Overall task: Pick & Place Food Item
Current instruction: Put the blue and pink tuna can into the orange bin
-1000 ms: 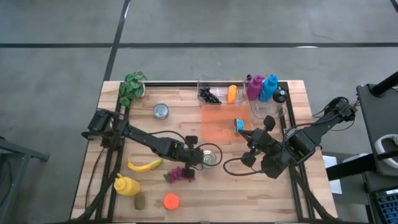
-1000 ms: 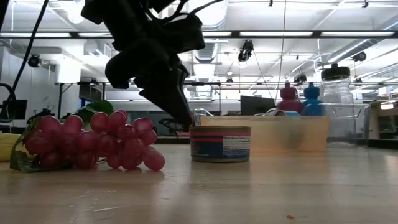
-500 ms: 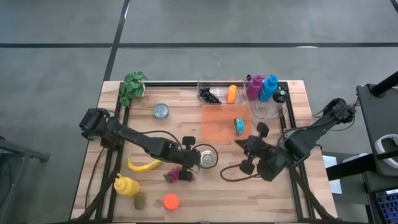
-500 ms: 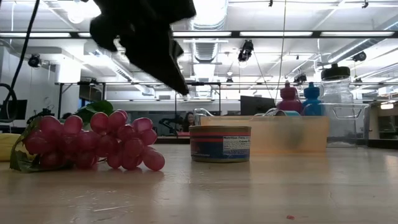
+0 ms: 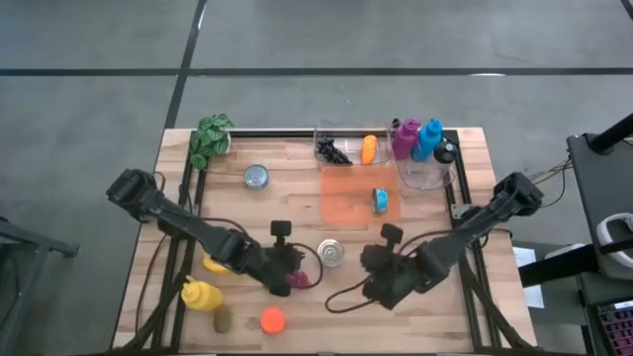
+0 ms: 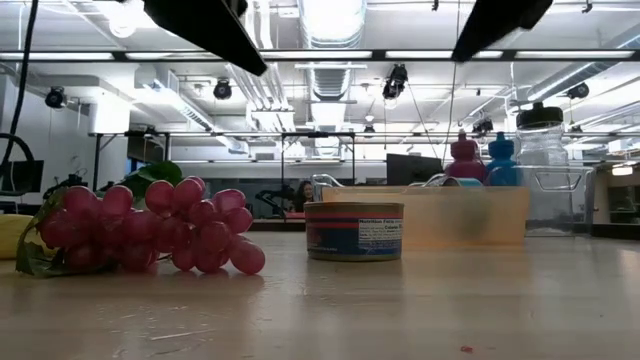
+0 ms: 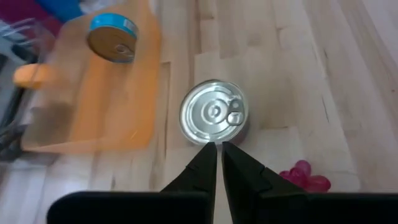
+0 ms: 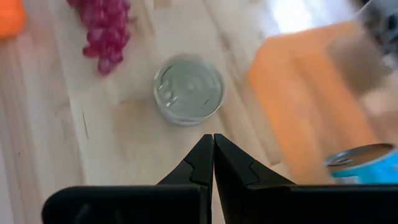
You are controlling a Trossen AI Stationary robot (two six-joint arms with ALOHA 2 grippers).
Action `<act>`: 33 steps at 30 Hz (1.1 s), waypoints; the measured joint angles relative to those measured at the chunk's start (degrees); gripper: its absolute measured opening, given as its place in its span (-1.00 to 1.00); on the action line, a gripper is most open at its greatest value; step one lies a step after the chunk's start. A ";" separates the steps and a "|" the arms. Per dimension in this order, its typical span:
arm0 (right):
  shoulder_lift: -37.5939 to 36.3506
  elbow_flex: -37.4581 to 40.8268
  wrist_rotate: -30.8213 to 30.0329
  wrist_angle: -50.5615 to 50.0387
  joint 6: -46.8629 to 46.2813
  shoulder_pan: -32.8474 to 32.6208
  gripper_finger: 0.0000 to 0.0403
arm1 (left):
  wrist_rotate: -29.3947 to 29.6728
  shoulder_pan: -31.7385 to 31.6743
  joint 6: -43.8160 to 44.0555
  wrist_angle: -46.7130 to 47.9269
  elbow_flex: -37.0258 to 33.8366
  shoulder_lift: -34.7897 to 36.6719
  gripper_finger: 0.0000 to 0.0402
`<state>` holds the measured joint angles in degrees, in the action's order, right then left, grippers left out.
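Can [image 5: 330, 253] upright mid-table, grapes [image 5: 296, 280] just left; small can [image 5: 381, 201] on orange tray [image 5: 348, 197]. Left gripper [image 5: 293, 265], right gripper [image 5: 371, 276] both clenched, empty.

Two dark, matte black jointed arms, slim tubular links with bulkier blocky joints. Black cables loop loose beside each forearm. Left gripper [image 7: 217, 155] and right gripper [image 8: 207, 149]: each a pair of tapered black wedge fingers on a flat black crossbar. No markings visible.

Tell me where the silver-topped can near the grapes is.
In the high view the can stands upright mid-table, right of the grapes and just below the orange tray, between both arms.
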<state>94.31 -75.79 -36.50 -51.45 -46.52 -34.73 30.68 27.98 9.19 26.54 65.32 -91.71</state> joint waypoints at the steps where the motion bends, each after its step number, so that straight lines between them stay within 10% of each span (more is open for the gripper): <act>1: 0.92 0.00 0.93 0.53 0.15 0.26 -0.96 | 1.10 0.70 1.01 0.53 -0.04 0.12 -0.85; 16: 11.65 0.46 21.56 15.62 23.30 7.54 -0.96 | 4.69 9.09 3.09 3.49 -0.08 2.25 -0.85; 33: 12.58 0.79 26.76 16.57 40.48 13.23 -0.96 | 5.50 9.36 4.90 3.12 -0.08 2.70 -0.86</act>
<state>106.89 -75.00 -9.74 -34.88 -6.04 -21.50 36.18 37.34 14.09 29.66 65.23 -89.01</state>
